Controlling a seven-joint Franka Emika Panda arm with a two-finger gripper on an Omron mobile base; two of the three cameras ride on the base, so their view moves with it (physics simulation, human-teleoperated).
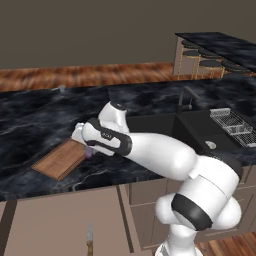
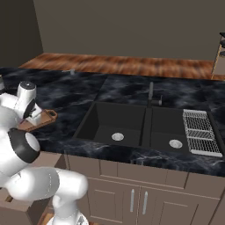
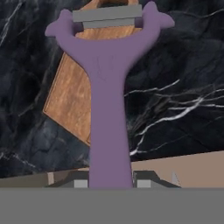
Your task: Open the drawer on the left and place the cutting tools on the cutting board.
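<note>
Two base views behind the arm, sharing the counter (image 1: 30, 120) — hand view close, looking down

Peeler (image 3: 109, 109) above the cutting board (image 1: 60, 159) on the counter (image 1: 35, 120), left of the sink (image 2: 132, 125).

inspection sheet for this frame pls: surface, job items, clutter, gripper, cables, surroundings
Surface: dark marble counter, with a double black sink set into it.
Job's things: wooden cutting board lies flat near the counter's front edge; purple peeler is held over the counter beside the board, blade end pointing away from the hand; knife lies in the open drawer below the counter.
Clutter: wire rack at the sink's right; a small grey item at the far counter edge, too small to tell.
Grippers: gripper shut on the peeler's handle; fingers flank it.
Cables: nothing seen.
Surroundings: faucet, wood floor, stools at a far counter.
</note>
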